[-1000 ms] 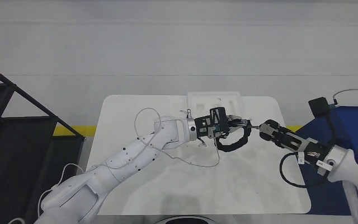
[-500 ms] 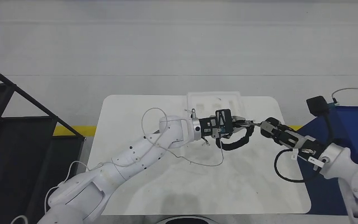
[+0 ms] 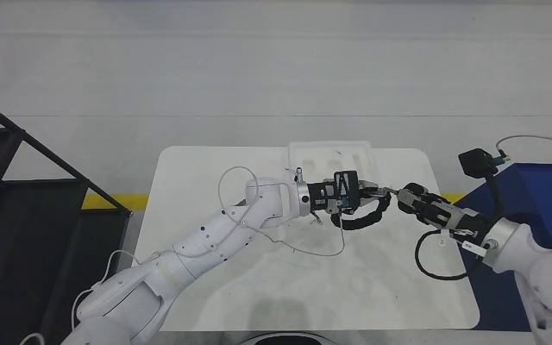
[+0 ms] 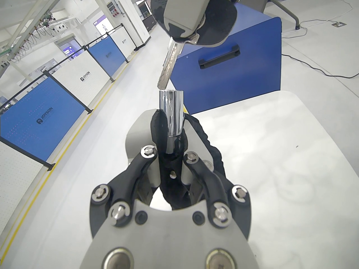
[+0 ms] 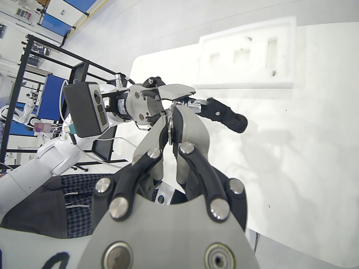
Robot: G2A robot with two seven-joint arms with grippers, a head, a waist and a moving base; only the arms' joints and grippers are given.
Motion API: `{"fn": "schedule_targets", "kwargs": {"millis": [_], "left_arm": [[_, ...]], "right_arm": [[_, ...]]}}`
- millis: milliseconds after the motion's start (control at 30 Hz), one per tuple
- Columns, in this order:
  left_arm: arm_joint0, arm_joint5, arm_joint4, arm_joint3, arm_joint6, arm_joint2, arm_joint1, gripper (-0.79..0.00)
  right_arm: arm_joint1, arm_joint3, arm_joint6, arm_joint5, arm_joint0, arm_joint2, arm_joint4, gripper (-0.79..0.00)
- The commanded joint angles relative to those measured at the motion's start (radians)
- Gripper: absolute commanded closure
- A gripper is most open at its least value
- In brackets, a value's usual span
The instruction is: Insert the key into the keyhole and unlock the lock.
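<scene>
White desk [image 3: 259,285], top view: left tool [image 3: 369,188] reaches from the left to the far-centre of the desk and points right. Right tool [image 3: 402,197] comes in from the right edge and points left. The two sit nose to nose, tips near each other. Lock [image 3: 362,222], black cable type, is clamped in the left tool, its loop curving toward the near side. Key [image 3: 391,193] spans the short gap between the tools. White foam tray [image 3: 332,157] lies at the far edge, just beyond them.

Left wrist view: left tool closed on the lock just behind the chrome barrel [image 4: 171,110], which juts past the fingertips. Key blade slants down to the barrel's end face, tip at its rim; whether it has entered, cannot tell. Key head is pinched in the right tool.

Right wrist view: right tool's pads pressed together on the key head, blade aimed at the barrel held by the left tool. The black cable loop juts past the barrel, over the desk. Foam tray lies beyond.
</scene>
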Motion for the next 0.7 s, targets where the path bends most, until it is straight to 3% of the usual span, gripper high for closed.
{"fn": "schedule_targets", "kwargs": {"millis": [0, 667], "left_arm": [[0.001, -0.008, 0.006, 0.000, -0.003, -0.004, -0.001, 0.000], [-0.005, -0.154, 0.195, -0.006, 0.078, -0.072, 0.026, 0.000]], "right_arm": [[0.001, 0.003, 0.001, 0.000, 0.003, -0.002, -0.002, 0.000], [0.020, 0.072, 0.178, 0.008, 0.078, 0.010, 0.086, 0.000]]}}
